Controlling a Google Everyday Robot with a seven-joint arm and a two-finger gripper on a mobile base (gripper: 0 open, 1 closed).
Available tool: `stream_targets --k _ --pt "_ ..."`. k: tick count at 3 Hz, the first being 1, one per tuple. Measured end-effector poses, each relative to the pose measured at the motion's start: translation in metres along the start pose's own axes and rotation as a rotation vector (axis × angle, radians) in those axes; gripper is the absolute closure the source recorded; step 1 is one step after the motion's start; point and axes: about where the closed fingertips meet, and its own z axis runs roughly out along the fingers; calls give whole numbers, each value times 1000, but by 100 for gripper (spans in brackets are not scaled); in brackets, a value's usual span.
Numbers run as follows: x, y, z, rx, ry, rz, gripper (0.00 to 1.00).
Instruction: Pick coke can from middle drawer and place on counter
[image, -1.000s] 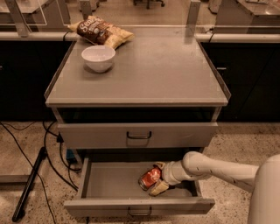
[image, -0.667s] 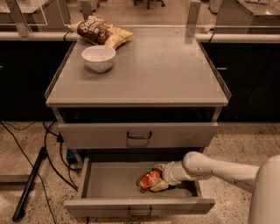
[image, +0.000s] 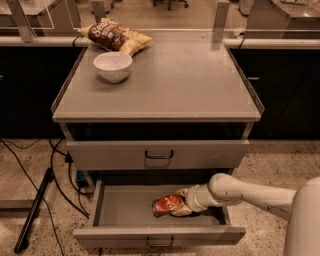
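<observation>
Since a second ago the coke can (image: 166, 205) has tipped from a slant to lying nearly flat on its side, and it has slid a little to the left. My gripper (image: 177, 205) is down in the open middle drawer (image: 125, 211), right of centre, and my fingers (image: 181, 213) are closed around the can's right end. The can's left end rests on the drawer floor. My arm (image: 250, 192) reaches in over the drawer's right side. Above is a closed drawer front (image: 158, 154), then the counter (image: 170, 85), with a white bowl (image: 113, 66) and a chip bag (image: 114, 36) at its far left corner.
</observation>
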Motion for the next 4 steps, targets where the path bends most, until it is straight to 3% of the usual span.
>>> stream_targets --k 1,2,3,4 --pt "-5 6 -6 -5 -10 -10 100" --pt "-13 13 -31 1 -6 -1 100" --pt "-43 23 -91 46 23 -4 100" --pt "-87 25 -154 102 72 -53 100"
